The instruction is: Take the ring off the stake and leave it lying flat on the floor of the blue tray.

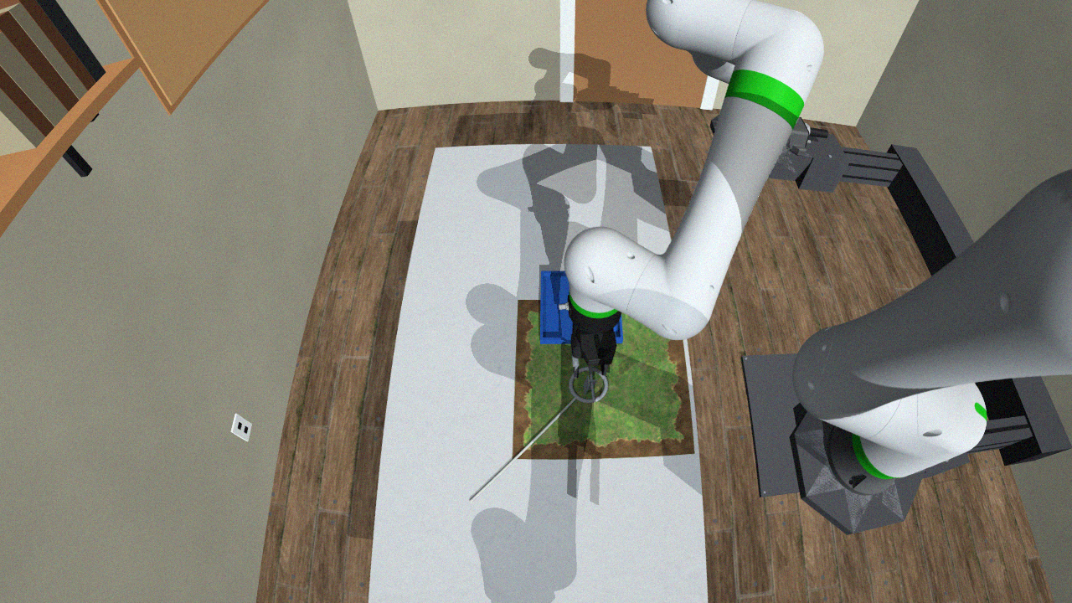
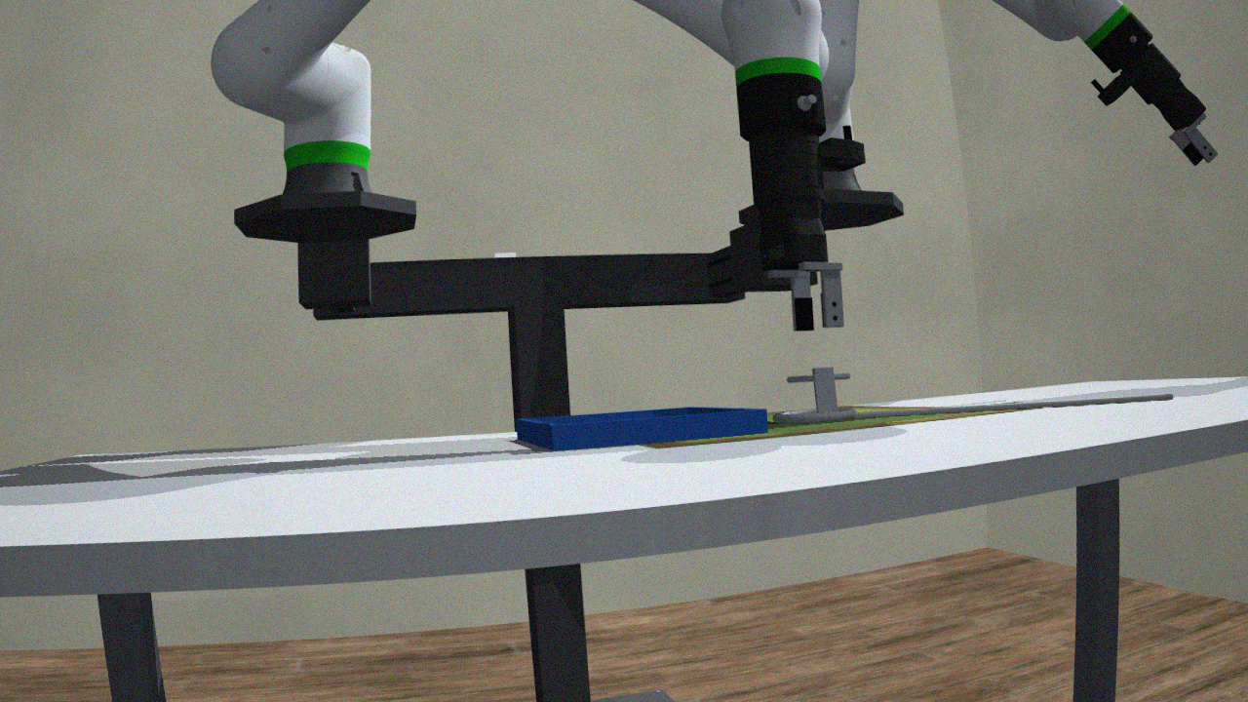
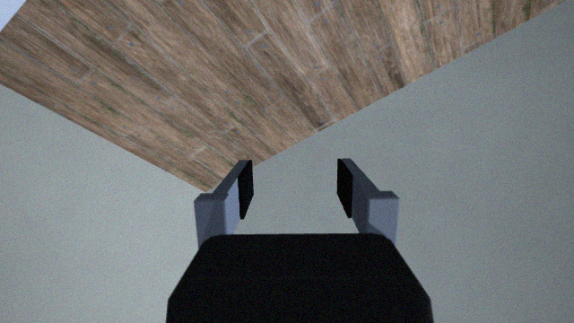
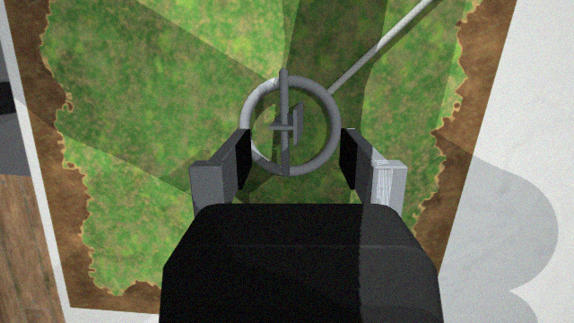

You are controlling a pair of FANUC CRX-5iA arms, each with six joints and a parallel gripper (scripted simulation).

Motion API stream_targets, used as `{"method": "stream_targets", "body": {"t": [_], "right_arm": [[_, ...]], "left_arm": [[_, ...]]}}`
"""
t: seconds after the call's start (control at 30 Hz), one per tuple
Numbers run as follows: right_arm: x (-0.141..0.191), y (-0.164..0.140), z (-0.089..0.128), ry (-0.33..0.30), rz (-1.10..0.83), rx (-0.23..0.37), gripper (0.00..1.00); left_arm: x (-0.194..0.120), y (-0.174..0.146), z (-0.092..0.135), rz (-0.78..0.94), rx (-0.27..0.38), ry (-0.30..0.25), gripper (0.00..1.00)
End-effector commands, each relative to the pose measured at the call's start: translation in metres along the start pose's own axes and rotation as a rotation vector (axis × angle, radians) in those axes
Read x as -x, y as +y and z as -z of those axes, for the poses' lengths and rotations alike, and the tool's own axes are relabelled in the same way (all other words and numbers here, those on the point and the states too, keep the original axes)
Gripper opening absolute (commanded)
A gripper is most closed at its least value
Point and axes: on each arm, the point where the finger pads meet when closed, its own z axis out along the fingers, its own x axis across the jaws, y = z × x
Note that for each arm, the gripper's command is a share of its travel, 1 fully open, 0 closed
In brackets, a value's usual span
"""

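The grey ring (image 1: 571, 385) (image 2: 790, 418) (image 4: 336, 117) lies flat on the mat around the stake, with a long thin rod (image 1: 517, 452) (image 2: 1047, 403) (image 4: 381, 45) running out from it. The grey stake (image 2: 823, 392) (image 4: 298, 123) stands upright with a crossbar near its top. The blue tray (image 1: 554, 342) (image 2: 645, 431) sits beside the ring, partly hidden by the right arm in the top view. My right gripper (image 1: 590, 367) (image 2: 818, 316) (image 4: 295, 147) is open, pointing down above the stake, touching nothing. My left gripper (image 2: 1192, 155) (image 3: 294, 177) is open and empty, far off and high.
The green and brown mat (image 1: 678, 341) (image 4: 489, 45) lies on the white table (image 1: 450, 300) (image 2: 349, 524), under the ring and part of the tray. The rod reaches past the mat onto the table. The left wrist view shows mostly floor (image 3: 224, 90) and walls.
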Motion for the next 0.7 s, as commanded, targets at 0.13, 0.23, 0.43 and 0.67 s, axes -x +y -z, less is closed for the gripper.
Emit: {"method": "stream_targets", "body": {"t": [0.13,0.23,0.43,0.67], "right_arm": [[-0.001,-0.003,0.001,0.012,0.012,-0.009,1.00],[-0.001,-0.003,0.001,0.012,0.012,-0.009,1.00],[-0.001,-0.003,0.001,0.012,0.012,-0.009,1.00],[-0.001,-0.003,0.001,0.012,0.012,-0.009,1.00]], "left_arm": [[-0.085,0.003,0.018,0.079,-0.129,0.079,1.00],[-0.119,0.000,0.032,0.119,-0.185,0.103,1.00],[-0.173,-0.007,0.062,0.189,-0.279,0.132,1.00],[-0.212,-0.015,0.092,0.249,-0.354,0.145,1.00]]}}
